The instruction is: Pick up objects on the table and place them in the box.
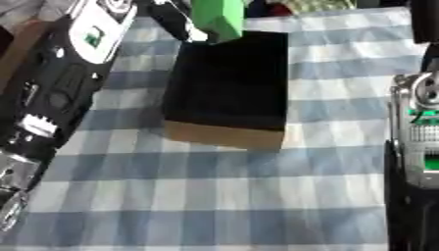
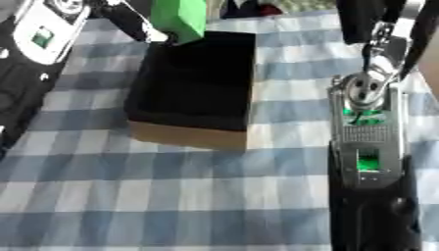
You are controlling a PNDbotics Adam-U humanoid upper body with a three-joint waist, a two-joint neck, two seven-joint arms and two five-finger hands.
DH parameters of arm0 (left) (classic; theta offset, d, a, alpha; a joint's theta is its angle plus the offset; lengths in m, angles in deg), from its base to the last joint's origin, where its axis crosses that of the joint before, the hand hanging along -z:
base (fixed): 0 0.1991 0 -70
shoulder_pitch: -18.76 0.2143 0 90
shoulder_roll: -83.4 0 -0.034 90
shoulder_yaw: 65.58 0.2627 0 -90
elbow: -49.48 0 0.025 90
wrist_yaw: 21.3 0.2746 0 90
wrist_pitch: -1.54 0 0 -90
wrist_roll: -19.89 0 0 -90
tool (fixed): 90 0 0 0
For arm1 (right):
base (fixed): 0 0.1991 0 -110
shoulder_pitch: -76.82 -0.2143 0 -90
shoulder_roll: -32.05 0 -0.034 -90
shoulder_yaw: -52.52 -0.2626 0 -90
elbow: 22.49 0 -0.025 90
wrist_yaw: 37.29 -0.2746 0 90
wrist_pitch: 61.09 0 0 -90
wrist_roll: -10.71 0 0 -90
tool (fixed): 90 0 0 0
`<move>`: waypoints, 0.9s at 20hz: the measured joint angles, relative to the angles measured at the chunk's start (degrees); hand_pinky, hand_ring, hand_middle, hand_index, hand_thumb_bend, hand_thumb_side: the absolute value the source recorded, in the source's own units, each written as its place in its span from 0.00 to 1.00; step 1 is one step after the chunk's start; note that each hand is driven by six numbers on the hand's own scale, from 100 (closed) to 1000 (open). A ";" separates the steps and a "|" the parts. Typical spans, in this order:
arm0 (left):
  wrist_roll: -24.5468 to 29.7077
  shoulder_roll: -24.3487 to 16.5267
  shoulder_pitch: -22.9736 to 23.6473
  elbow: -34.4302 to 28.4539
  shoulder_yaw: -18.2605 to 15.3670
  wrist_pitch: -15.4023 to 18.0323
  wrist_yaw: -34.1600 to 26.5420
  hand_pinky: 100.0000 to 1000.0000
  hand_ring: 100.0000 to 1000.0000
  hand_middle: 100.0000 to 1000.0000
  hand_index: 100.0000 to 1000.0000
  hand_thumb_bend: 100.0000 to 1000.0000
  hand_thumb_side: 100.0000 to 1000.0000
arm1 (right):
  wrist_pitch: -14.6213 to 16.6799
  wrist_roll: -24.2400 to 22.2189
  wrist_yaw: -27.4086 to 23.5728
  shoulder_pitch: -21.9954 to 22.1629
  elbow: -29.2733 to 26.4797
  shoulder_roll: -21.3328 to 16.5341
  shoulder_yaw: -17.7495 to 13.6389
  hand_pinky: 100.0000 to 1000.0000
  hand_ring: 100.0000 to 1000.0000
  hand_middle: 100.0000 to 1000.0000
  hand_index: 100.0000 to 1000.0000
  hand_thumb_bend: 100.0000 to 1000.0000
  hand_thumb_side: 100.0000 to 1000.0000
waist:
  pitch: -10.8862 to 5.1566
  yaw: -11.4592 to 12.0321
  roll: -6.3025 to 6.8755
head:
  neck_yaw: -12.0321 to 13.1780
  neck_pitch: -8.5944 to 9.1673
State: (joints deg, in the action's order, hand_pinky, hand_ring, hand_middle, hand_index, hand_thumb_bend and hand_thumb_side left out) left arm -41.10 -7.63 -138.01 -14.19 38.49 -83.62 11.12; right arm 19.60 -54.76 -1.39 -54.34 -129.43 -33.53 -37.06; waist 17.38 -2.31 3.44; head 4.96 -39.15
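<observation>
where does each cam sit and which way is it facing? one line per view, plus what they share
Left eye view: in the head, looking down at the checked tablecloth; the left arm runs down the left edge, a strip of the right arm at the right edge.
Right eye view: same head, same downward look; the right arm shows far more fully.
Shared: the box, and the green block over its far edge in the left hand.

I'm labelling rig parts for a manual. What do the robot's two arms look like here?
The left arm is mostly black, with a white panel bearing a small green mark and silver joints lower down. The right arm has a silver-grey housing with green lights and a round joint, and is black below.
</observation>
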 measured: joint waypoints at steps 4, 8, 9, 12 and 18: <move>0.16 1.65 0.29 2.40 0.57 1.47 2.25 0.79 0.55 0.45 0.57 0.19 0.00 | 0.01 -0.01 -0.12 0.00 -0.09 0.36 0.05 0.77 0.84 0.66 0.88 0.00 0.61 | 0.20 -0.15 -0.01 | 0.05 0.02; 1.16 2.15 0.34 3.45 0.91 3.12 4.19 0.72 0.66 0.59 0.72 0.36 0.00 | 0.02 -0.03 -0.25 0.00 -0.14 0.42 0.17 0.77 0.84 0.66 0.88 0.00 0.61 | 0.22 -0.18 -0.01 | 0.06 0.03; 1.46 2.16 0.39 3.52 0.96 3.54 4.87 0.69 0.70 0.64 0.77 0.39 0.00 | 0.02 -0.03 -0.25 0.01 -0.20 0.43 0.18 0.77 0.84 0.66 0.88 0.00 0.61 | 0.22 -0.14 -0.01 | 0.06 0.03; 2.20 2.16 0.57 3.30 1.22 5.01 7.59 0.58 0.80 0.77 0.88 0.54 0.01 | 0.02 -0.03 -0.26 0.04 -0.43 0.44 0.18 0.77 0.84 0.66 0.88 0.00 0.61 | 0.22 -0.06 -0.03 | 0.03 0.03; 3.39 1.86 0.74 2.29 1.11 7.59 12.99 0.59 0.86 0.85 0.95 0.66 0.27 | 0.02 -0.03 -0.28 0.09 -0.44 0.44 0.18 0.77 0.84 0.66 0.88 0.00 0.61 | 0.22 -0.02 -0.06 | -0.05 0.02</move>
State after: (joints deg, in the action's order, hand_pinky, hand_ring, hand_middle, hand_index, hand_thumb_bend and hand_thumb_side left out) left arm -37.71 -5.76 -137.26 -11.90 39.59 -76.03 24.12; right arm 19.62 -54.79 -1.67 -54.25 -129.87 -33.08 -36.88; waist 17.61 -2.33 3.38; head 4.91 -39.13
